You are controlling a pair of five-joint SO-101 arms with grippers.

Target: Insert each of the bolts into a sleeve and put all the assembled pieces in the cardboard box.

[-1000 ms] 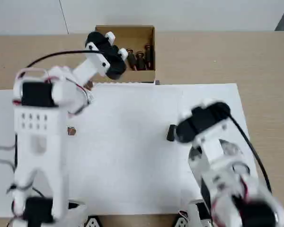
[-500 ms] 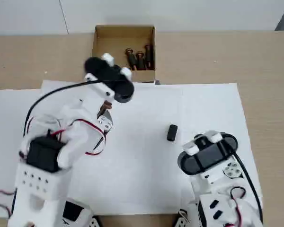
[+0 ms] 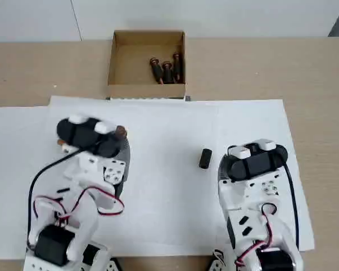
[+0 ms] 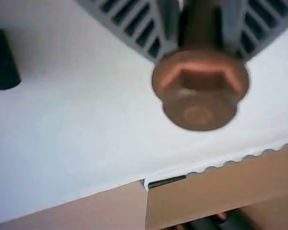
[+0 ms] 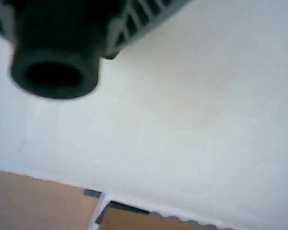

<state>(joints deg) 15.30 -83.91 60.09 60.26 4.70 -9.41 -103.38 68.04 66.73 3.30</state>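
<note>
Right wrist view: the right gripper is clenched on a black sleeve. The left gripper grasps a copper bolt, both well short of the cardboard box. A loose sleeve lies on the white paper, between the grippers; three assembled pieces lie inside the box

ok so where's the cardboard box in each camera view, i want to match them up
High view: the cardboard box sits at the table's far side, just past the white paper.
Left wrist view: its wall lies beyond the paper's edge, past the held bolt.
Right wrist view: a strip of its wall lies beyond the paper's edge, past the held sleeve.
Shared landmark: the paper's edge running along the box front.
</note>
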